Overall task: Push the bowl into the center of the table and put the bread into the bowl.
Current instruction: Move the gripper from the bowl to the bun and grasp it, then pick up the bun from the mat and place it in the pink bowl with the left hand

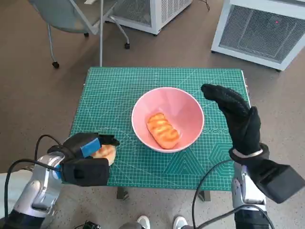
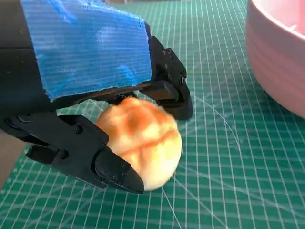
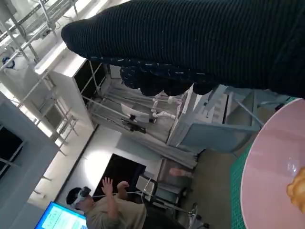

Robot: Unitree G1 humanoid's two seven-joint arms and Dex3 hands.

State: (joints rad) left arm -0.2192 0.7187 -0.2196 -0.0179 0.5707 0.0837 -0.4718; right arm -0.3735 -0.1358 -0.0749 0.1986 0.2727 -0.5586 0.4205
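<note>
— Left robot hand [image 1: 86, 164]: what is it doing?
— Clamping its black fingers [image 2: 90, 160] around a round golden bread roll [image 2: 143, 148] at the green gridded worktop's [image 1: 119, 90] seven o'clock.
— And the gloved right robot hand [image 1: 237, 116]?
— Hovering spread and holding nothing at three o'clock of the pink plastic bowl [image 1: 190, 107], which is sitting mid-worktop with a braided glazed bread loaf [image 1: 163, 130] inside.

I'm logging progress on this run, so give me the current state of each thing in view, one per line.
Pink bowl: upright near the table's middle, holding one bread.
Bread in the bowl: lying loose inside, untouched.
Round bread: gripped by the left hand, outside the bowl.
Left hand: holds the round bread near the table's front left corner.
Right hand: empty, fingers extended beside the bowl.
</note>
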